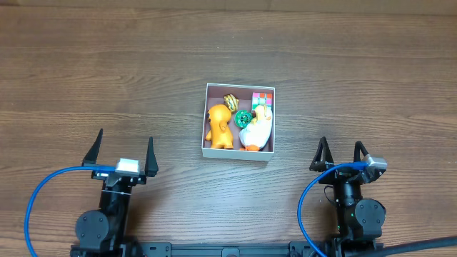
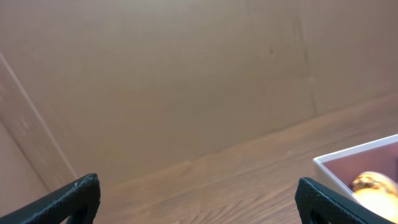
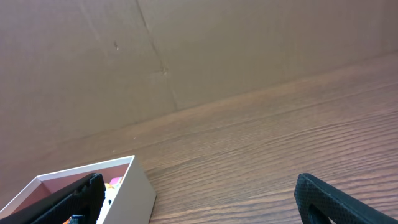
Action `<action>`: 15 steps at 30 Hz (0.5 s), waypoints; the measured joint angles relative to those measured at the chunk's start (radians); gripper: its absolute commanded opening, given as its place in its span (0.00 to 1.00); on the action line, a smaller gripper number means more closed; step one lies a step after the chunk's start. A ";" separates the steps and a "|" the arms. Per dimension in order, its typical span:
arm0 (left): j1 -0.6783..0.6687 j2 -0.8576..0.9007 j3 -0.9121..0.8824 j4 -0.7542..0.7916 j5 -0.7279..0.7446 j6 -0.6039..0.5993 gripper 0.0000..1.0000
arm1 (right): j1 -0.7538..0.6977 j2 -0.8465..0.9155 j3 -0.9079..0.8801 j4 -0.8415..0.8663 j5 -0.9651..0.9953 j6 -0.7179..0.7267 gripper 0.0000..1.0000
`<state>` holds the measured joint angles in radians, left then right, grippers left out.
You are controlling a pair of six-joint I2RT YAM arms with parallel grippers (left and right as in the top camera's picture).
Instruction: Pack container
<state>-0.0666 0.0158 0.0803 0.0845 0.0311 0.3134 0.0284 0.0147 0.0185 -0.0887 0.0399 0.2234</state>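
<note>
Both jaws gape; the container (image 1: pixel 235 153) sits well apart, table (image 1: pixel 86 64) between.

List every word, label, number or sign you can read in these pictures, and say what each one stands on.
None can be read in any view.
Container: plain white walls, no print.
Cube: coloured squares only, no letters.
Green toy: a pattern, too small to tell whether it holds any sign.
Table: wood grain only, no marks.
</note>
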 measured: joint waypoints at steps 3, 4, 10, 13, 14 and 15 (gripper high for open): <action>0.024 0.000 -0.061 0.041 -0.001 0.005 1.00 | 0.000 0.000 0.000 0.000 0.000 0.000 1.00; 0.030 0.000 -0.068 0.036 -0.001 0.002 1.00 | 0.000 0.000 0.000 0.000 0.000 0.000 1.00; 0.073 0.000 -0.072 -0.017 -0.042 -0.102 1.00 | 0.000 0.000 0.000 0.000 0.000 0.001 1.00; 0.082 -0.001 -0.072 -0.092 -0.063 -0.152 1.00 | 0.000 0.000 0.000 0.000 0.001 0.000 1.00; 0.082 -0.001 -0.072 -0.110 -0.065 -0.159 1.00 | 0.000 0.000 0.000 0.000 0.001 0.000 1.00; 0.082 -0.002 -0.072 -0.144 -0.067 -0.176 1.00 | 0.000 0.000 0.000 0.000 0.000 0.000 1.00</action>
<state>0.0151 0.0135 0.0078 -0.0593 -0.0360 0.1375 0.0288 0.0147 0.0185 -0.0891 0.0402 0.2237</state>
